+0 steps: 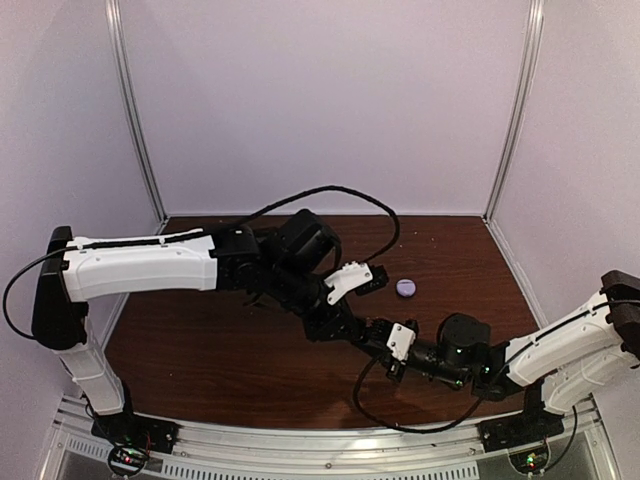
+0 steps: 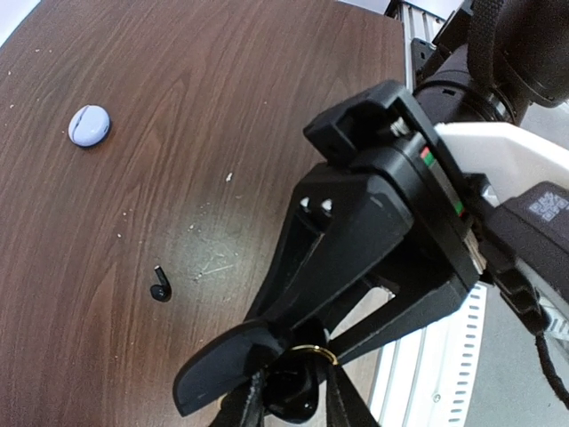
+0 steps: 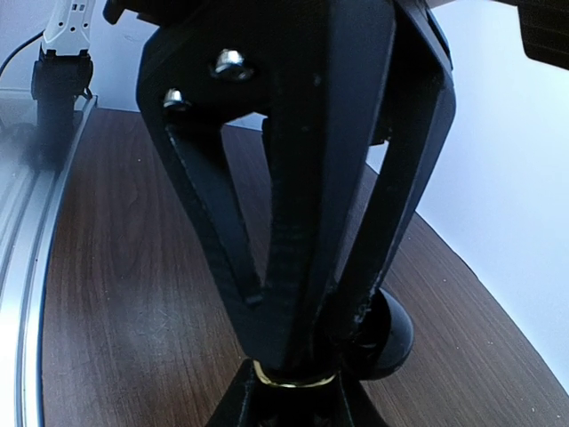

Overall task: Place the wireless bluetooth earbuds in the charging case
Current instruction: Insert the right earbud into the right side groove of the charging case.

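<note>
- Step in hand, as I judge it: seating an earbud in a case held up in the air, where both arms meet above the middle of the tabletop [image 2: 222, 98].
- Right end effector [image 2: 292, 349] is clenched, its tips closing at a dark rounded thing [image 3: 384, 334] with a brass-coloured ring. This is probably the black charging case, though exactly what is pinched is hidden.
- Left end effector [image 3: 284, 360] meets it tip to tip; I cannot tell whether it is grasping or released.
- One black earbud [image 2: 160, 287] lies loose on the tabletop, well apart from the closed lavender case [image 2: 89, 124], which sits towards the far edge.
- No other earbuds show.
- Next move calls for keeping the right hold steady, backing the left arm off without jolting the dark thing, then going down for the loose black earbud, which is tiny and demands an exact pinch.
</note>
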`<state>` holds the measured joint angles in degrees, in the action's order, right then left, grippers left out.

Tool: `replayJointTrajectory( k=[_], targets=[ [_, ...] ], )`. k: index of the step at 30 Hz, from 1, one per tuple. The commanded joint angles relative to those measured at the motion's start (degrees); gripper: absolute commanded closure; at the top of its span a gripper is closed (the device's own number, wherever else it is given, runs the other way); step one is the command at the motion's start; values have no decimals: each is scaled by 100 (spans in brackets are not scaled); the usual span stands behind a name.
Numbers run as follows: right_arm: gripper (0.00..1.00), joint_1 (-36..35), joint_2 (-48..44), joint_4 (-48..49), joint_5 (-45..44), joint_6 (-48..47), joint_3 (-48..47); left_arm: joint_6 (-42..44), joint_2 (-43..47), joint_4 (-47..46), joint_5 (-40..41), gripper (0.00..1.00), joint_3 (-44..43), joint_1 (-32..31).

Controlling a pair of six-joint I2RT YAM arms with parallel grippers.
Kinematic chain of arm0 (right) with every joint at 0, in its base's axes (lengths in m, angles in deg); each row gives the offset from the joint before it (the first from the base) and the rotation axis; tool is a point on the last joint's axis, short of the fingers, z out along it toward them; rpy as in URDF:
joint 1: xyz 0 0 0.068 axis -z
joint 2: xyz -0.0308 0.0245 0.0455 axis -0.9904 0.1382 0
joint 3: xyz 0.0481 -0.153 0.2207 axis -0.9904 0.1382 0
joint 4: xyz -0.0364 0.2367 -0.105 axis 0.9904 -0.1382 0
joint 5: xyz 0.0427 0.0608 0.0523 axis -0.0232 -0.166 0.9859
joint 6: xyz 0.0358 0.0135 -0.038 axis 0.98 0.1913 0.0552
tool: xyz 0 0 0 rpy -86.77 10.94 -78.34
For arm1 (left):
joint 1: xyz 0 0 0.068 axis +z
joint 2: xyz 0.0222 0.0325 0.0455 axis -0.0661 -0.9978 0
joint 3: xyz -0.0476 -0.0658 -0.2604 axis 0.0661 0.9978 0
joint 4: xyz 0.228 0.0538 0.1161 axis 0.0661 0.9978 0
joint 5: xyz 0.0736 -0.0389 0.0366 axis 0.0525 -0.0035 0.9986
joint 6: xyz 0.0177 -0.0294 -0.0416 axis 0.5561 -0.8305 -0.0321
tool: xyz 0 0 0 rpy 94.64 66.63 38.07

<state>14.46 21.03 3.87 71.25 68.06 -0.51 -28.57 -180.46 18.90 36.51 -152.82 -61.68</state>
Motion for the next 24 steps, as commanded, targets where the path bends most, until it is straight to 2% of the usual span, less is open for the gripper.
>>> replayJointTrajectory(
  k=[1,14,20,24],
  targets=[
    [100,-57,-181,750,214,140,47,-11,-113,-171,88,73,-163,-53],
    [100,-53,-226,841,136,256,154,-17,110,-171,357,53,-172,-53],
    [100,-57,-301,896,71,344,236,-34,285,-224,446,51,-61,-53],
    [100,-43,-352,950,56,415,299,59,646,-611,226,50,280,-51]
  ],
)
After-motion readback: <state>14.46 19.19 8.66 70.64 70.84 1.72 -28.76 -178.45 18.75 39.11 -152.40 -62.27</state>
